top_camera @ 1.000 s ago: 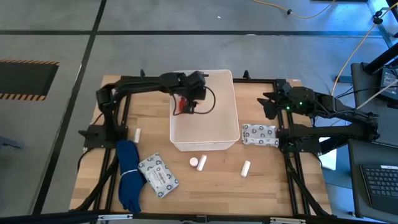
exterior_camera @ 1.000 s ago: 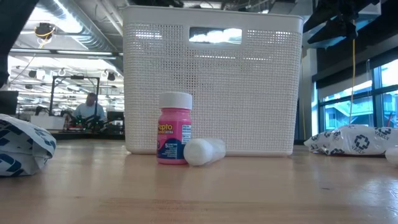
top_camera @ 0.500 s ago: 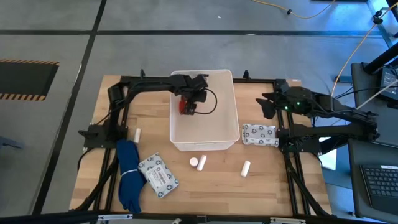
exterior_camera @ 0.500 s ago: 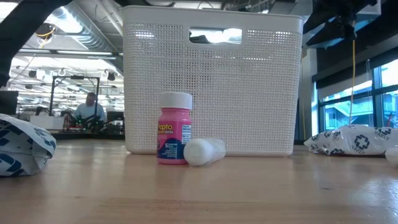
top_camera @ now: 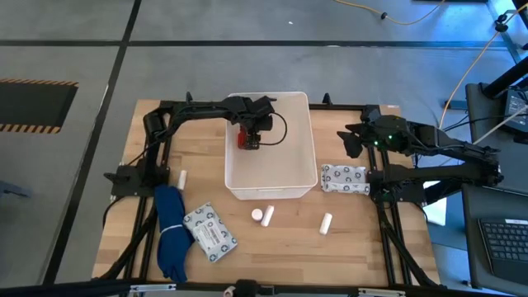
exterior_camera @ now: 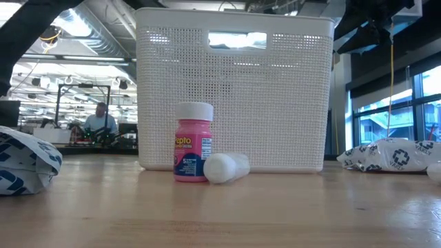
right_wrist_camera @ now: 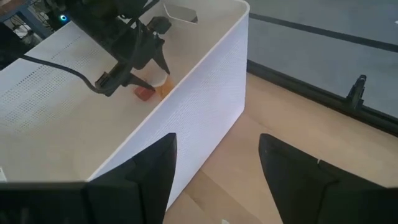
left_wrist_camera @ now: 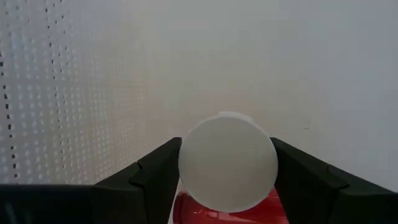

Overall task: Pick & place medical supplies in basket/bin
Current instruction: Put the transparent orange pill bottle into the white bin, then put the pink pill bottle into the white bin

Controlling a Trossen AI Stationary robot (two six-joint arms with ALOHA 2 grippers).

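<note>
The left end effector (top_camera: 250, 140) was closed on the orange bottle (top_camera: 246, 139), its fingers (left_wrist_camera: 155, 177) either side of the bottle's white cap (left_wrist_camera: 227, 162). Over the last second it had moved lower inside the bin, so bottle and end effector now hung over the floor of the bin (top_camera: 307, 162), toward its far half. That put the bottle at the point of release, by my reading; only letting go was left for this item.

The right end effector (top_camera: 351, 142) waited right of the bin, near its far corner, with its fingers (right_wrist_camera: 138, 180) spread wide and nothing between them.

Outside the bin, supplies lay on the table (top_camera: 280, 247): a pink bottle (exterior_camera: 193, 141) and a white cylinder (exterior_camera: 224, 167) just in front of the near wall, another cylinder (top_camera: 327, 222) to the right, a third (top_camera: 182, 177) at the left, one packet (top_camera: 343, 178) beside the bin's right wall and another (top_camera: 209, 232) next to a blue cloth (top_camera: 171, 233). Most of the task looked unfinished.
</note>
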